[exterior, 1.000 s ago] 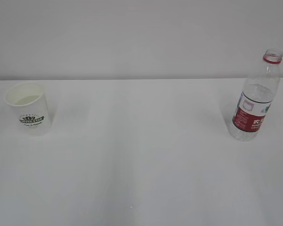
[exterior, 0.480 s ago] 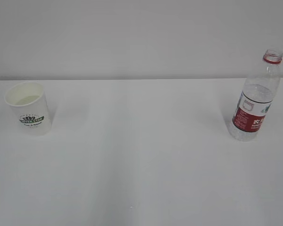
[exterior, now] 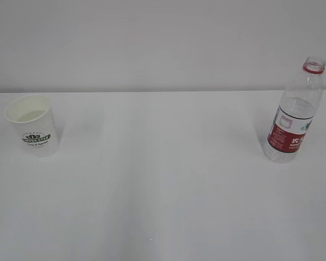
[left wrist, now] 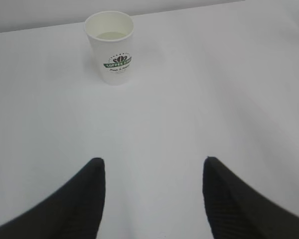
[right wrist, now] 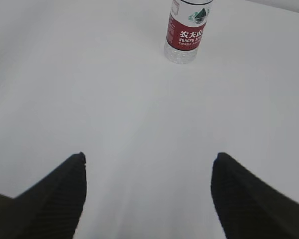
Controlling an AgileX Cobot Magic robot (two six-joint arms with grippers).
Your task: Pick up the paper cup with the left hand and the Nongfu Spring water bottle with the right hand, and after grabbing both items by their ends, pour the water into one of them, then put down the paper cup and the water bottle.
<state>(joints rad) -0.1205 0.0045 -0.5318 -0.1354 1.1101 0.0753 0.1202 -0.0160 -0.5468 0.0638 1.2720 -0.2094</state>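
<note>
White paper forms the paper cup (exterior: pixel 32 124), which stands upright near the left edge of the pale surface (exterior: pixel 163 185) in the exterior view, its dark green round logo facing the camera and its open mouth showing a little clear liquid low inside. Far across the surface, near the right edge, the Nongfu Spring water bottle (exterior: pixel 296 111) stands upright too, uncapped, with a red neck ring and a red-and-white label around its lower body; the clear plastic above the label looks mostly see-through, and how much liquid it holds cannot be told. The two things are well apart, with bare surface between them. Neither arm shows in the exterior view. In the left wrist view the left hand (left wrist: pixel 153 194) hangs over the surface with its two black fingers spread wide and nothing between them; the cup (left wrist: pixel 110 47) stands ahead of it, well clear of the fingertips and slightly left of the gap. In the right wrist view the right hand (right wrist: pixel 148 191) is likewise released, fingers wide and bare, and the bottle (right wrist: pixel 187 31) stands ahead of it, well apart, its top cut off by the frame edge.
</note>
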